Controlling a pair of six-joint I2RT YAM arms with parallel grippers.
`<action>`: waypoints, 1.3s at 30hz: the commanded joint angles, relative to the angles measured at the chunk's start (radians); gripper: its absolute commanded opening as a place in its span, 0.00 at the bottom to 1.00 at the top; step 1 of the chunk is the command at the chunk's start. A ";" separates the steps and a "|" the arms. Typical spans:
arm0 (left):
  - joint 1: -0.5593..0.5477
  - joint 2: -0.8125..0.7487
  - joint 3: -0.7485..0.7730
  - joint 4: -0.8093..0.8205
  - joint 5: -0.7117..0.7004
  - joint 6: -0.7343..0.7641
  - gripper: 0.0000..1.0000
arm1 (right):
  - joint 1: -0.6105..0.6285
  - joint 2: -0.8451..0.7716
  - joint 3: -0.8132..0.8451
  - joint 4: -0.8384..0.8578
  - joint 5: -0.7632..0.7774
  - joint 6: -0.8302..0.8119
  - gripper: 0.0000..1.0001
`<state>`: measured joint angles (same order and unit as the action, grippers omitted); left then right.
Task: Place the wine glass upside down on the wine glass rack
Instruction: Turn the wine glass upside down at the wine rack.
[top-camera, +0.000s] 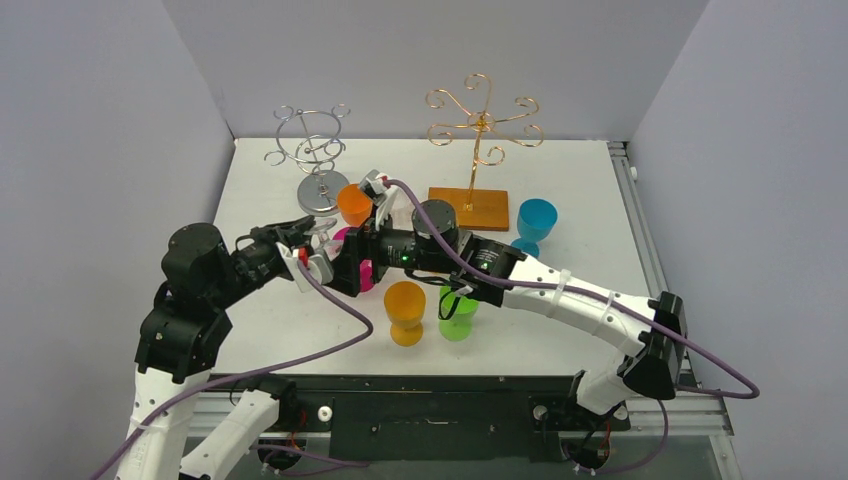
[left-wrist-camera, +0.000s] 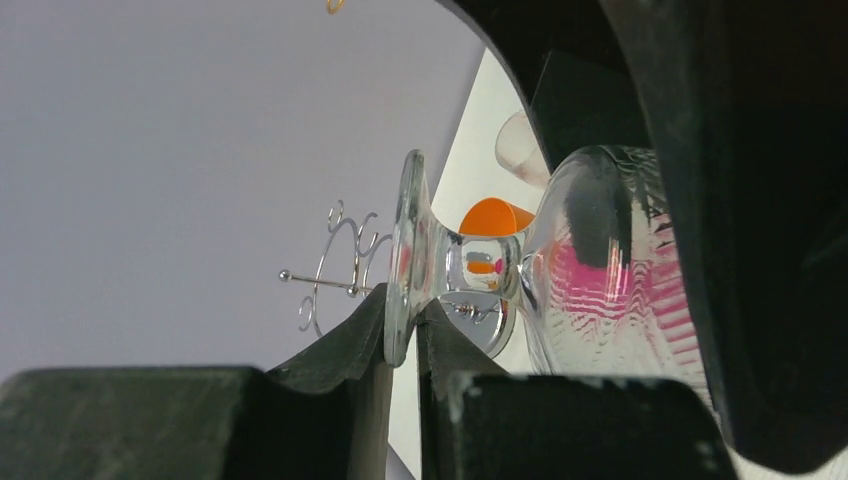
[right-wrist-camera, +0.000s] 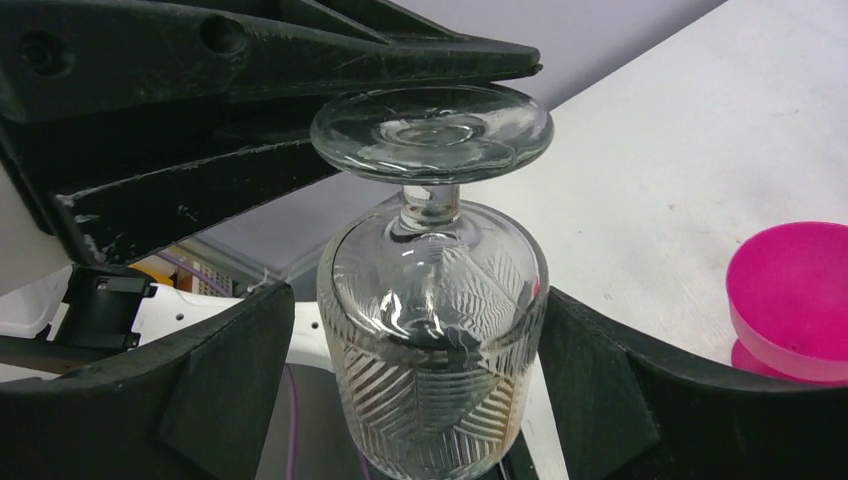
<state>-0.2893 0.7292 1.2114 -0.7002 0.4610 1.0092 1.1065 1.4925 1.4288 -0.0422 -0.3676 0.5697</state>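
Pale grey walls close the white table (top-camera: 600, 190) on 3 sides; the left wall meets it beside the silver wire rack (top-camera: 312, 150), which stands on a round base at the back left. In front of that rack the left gripper (top-camera: 310, 255) is pressed together on the foot (left-wrist-camera: 405, 260) of the clear wine glass (top-camera: 322, 232), pinching the disc edge-on between its 2 black fingers (left-wrist-camera: 340, 345). The glass is off the table, held upside down with its stem roughly upright, and its ribbed bowl (right-wrist-camera: 435, 320) points down.

The right gripper (right-wrist-camera: 430, 400) stands spread wide, 1 finger (right-wrist-camera: 220, 370) on each side of the bowl. A sliver of gap shows on one side; on the other I cannot tell whether it touches.

An orange cup (top-camera: 353, 203) stands just right of the silver rack's base, and a pink cup (top-camera: 362, 272) is partly hidden under the right wrist. Nearer the front, an orange goblet (top-camera: 405, 310) and a green cup (top-camera: 457, 315) stand side by side.

At the back centre the gold wire rack (top-camera: 480, 125) rises from a flat wooden base (top-camera: 470, 208). A blue cup (top-camera: 536, 224) stands just right of that base. A metal rail (top-camera: 640, 240) lines the table's right edge below the right wall.
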 joint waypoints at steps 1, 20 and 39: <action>-0.004 -0.012 0.017 0.120 0.022 -0.022 0.00 | 0.019 0.039 0.036 0.131 -0.071 0.009 0.83; -0.004 0.019 0.070 0.083 0.043 -0.111 0.36 | -0.041 -0.069 -0.075 0.131 -0.010 -0.004 0.31; -0.005 0.165 0.233 0.009 0.073 -0.666 0.96 | -0.345 -0.483 -0.344 -0.093 0.194 -0.379 0.00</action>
<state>-0.2932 0.8700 1.3846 -0.7044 0.5076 0.5079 0.8284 1.0992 1.1469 -0.1848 -0.2314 0.3077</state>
